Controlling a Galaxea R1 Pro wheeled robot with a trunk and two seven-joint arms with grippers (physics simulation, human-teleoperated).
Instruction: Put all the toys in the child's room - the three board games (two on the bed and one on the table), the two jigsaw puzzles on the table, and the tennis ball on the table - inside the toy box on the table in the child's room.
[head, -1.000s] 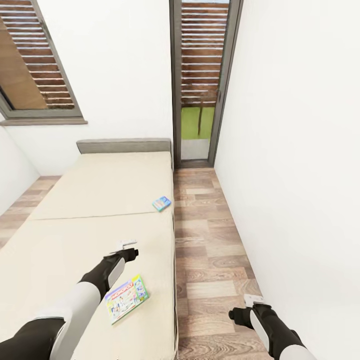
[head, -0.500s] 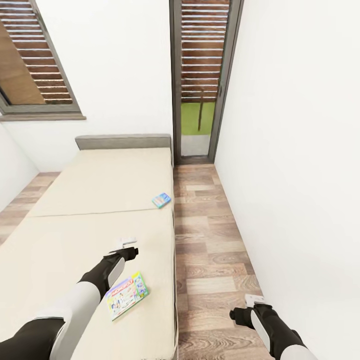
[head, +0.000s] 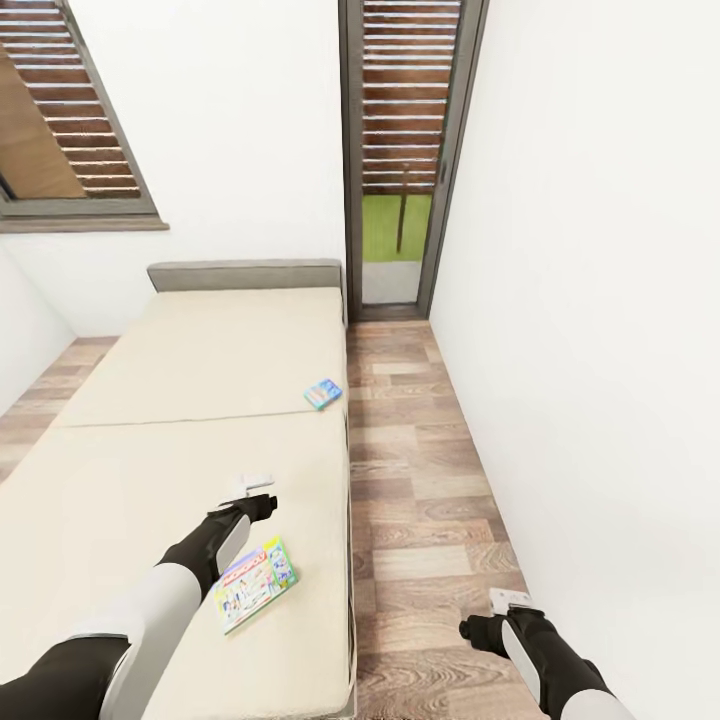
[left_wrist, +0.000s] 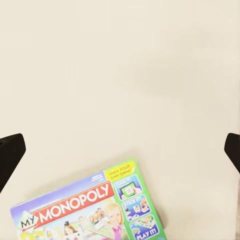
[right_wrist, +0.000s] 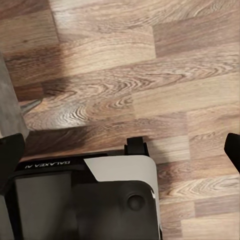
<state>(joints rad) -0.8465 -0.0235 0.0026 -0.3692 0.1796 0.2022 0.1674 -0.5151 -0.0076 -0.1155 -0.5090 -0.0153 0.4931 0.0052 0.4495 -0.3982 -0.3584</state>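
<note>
Two board games lie on the bed (head: 180, 400), a low cream mattress in a grey frame. The yellow-green Monopoly box (head: 254, 585) (left_wrist: 95, 210) rests near the mattress's right edge. My left gripper (head: 250, 490) (left_wrist: 120, 150) hovers just beyond that box, open and holding nothing. The small blue game box (head: 322, 393) sits farther up the same edge. Over the wood floor to the right of the bed, my right gripper (head: 510, 600) (right_wrist: 120, 150) is open and empty.
A strip of wood-plank floor (head: 420, 480) runs between the bed and the white right wall (head: 600, 300). A tall dark-framed glass door with slatted shutters (head: 405, 150) closes the far end. A shuttered window (head: 70, 120) is at the upper left. My base (right_wrist: 85, 195) is below the right gripper.
The whole picture has slid slightly upward, so the camera moved. Both arms keep the same pose and both games lie where they were.
</note>
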